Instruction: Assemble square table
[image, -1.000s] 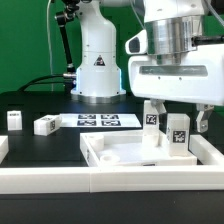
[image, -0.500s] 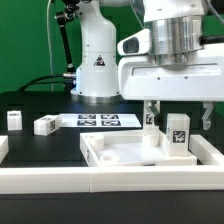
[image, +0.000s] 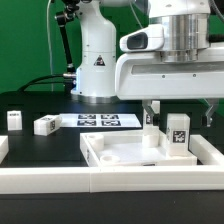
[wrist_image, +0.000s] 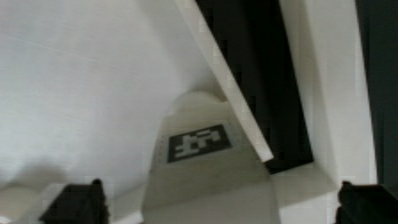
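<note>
The white square tabletop (image: 120, 152) lies on the black table with its raised rim up. Two white legs stand upright in it at the exterior view's right: a tagged one (image: 178, 136) and one behind it (image: 151, 128). My gripper (image: 179, 114) hangs just above them, open and empty, with one finger on each side. In the wrist view the tagged leg (wrist_image: 199, 150) stands between my fingertips (wrist_image: 80, 200), not touching them, and the gripper (wrist_image: 221, 205) is open. Two loose legs lie at the exterior view's left: one (image: 14, 119) and another (image: 45, 125).
The marker board (image: 108, 121) lies flat behind the tabletop. A long white rail (image: 100, 181) borders the table's front edge. The robot's base (image: 97, 65) stands at the back, with cables to its left.
My gripper is still just above the two standing legs, and its fingers are still just as far apart. The legs and tabletop have not moved.
</note>
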